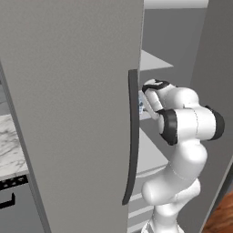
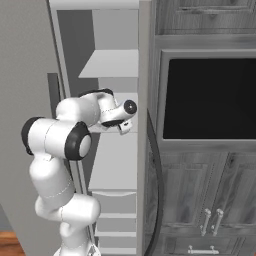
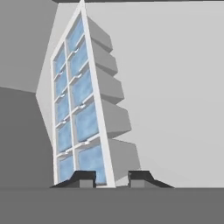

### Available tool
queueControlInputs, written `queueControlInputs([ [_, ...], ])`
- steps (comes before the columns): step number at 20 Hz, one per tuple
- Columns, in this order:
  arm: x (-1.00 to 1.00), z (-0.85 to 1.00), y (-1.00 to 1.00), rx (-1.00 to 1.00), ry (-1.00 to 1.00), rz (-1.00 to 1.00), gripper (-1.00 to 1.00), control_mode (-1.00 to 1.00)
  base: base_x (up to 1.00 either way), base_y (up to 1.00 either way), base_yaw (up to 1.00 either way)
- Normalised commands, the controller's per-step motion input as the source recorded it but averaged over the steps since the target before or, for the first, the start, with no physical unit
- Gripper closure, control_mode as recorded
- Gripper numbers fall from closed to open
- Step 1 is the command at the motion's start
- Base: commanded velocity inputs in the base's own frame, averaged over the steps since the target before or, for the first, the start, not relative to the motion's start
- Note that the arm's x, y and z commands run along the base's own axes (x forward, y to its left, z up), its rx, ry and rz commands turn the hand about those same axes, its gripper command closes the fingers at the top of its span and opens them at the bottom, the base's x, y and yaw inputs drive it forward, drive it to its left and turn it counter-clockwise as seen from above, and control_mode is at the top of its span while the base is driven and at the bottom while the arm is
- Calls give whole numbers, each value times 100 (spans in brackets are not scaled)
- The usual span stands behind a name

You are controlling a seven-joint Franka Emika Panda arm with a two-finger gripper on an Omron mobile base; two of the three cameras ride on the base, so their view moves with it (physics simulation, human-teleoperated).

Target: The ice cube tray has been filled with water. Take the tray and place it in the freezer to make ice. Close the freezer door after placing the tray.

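One arm reaches into the open freezer between its white shelves.
Both base views show the gripper inside; the hand view shows its fingertips open at the edge of the ice cube tray, whose cells hold pale blue water.

I see ice cube tray matt white plastic, water glossy blue; freezer door smooth matt grey; cabinets wood-grain.

The white arm rises bent, forearm reaching forward, its tool open.
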Motion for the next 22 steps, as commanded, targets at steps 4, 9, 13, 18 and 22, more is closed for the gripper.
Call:
queueControlInputs([
  [4,-43,-1,5,-4,-1,0,-100,-100,0,0,0],
  [9,-88,4,-7,0,-9,-6,-100,-100,0,0,0],
  [13,-68,28,0,-1,-17,-5,-100,-100,0,0,0],
  [18,-95,25,4,-3,-20,-5,-100,-100,0,0,0],
  [22,-100,48,11,-3,-22,-8,-100,-100,0,0,0],
])
